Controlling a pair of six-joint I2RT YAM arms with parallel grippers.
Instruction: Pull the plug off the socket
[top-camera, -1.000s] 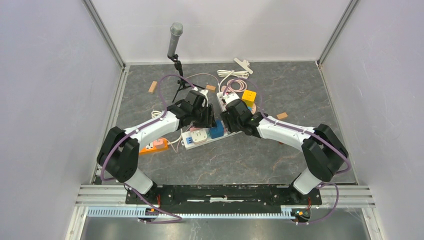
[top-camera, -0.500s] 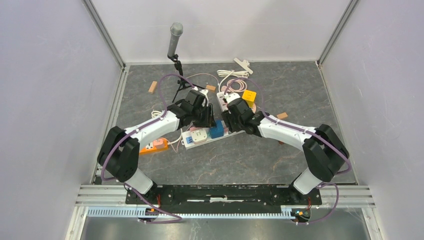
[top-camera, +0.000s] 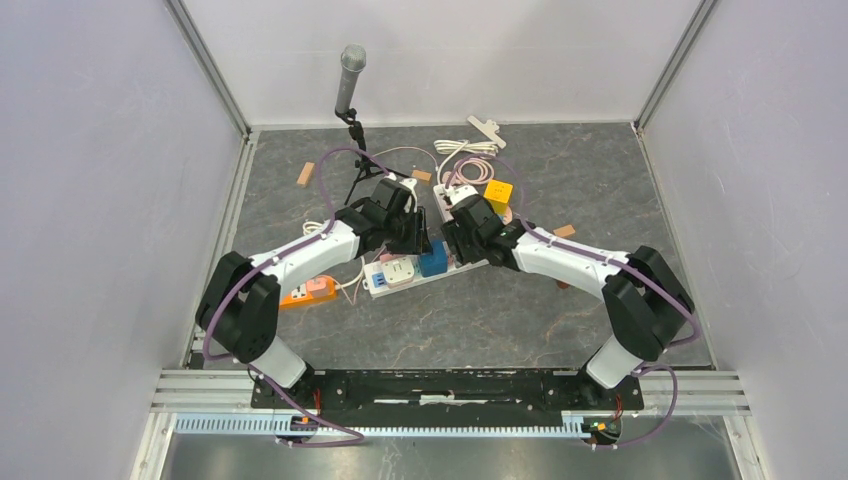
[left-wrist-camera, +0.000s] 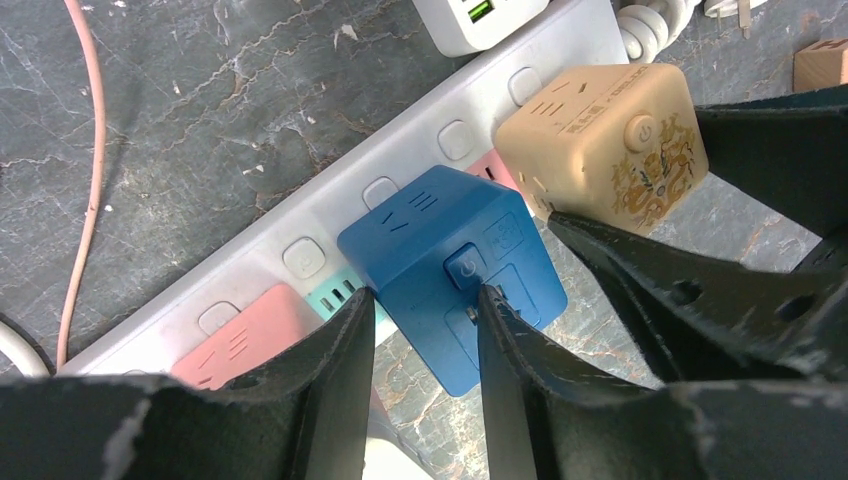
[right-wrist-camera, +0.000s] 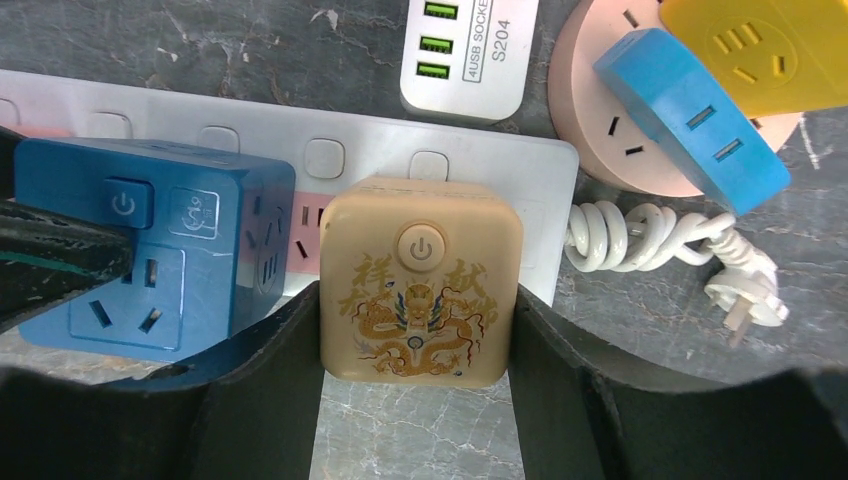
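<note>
A white power strip (top-camera: 400, 272) lies mid-table with several plugs in it. A tan cube plug with a dragon print (right-wrist-camera: 420, 290) stands in the strip (right-wrist-camera: 540, 190). My right gripper (right-wrist-camera: 415, 295) is shut on it, one finger against each side. A blue cube plug (right-wrist-camera: 150, 260) stands next to it on the left. My left gripper (left-wrist-camera: 425, 300) is open with a narrow gap. Its left fingertip is at the edge of the blue cube (left-wrist-camera: 430, 240) and its right fingertip lies over the cube's top face. In the top view both grippers (top-camera: 418, 240) (top-camera: 458, 243) meet over the strip.
A white USB charger (right-wrist-camera: 465, 55), a pink round socket (right-wrist-camera: 590, 130) with a light blue adapter (right-wrist-camera: 690, 115), a yellow cube (right-wrist-camera: 760, 45) and a coiled white cord (right-wrist-camera: 640, 240) lie beyond the strip. An orange strip (top-camera: 310, 291) lies left; a microphone stand (top-camera: 350, 70) stands behind.
My right gripper has stayed in place over the strip. The left arm has stayed in place.
</note>
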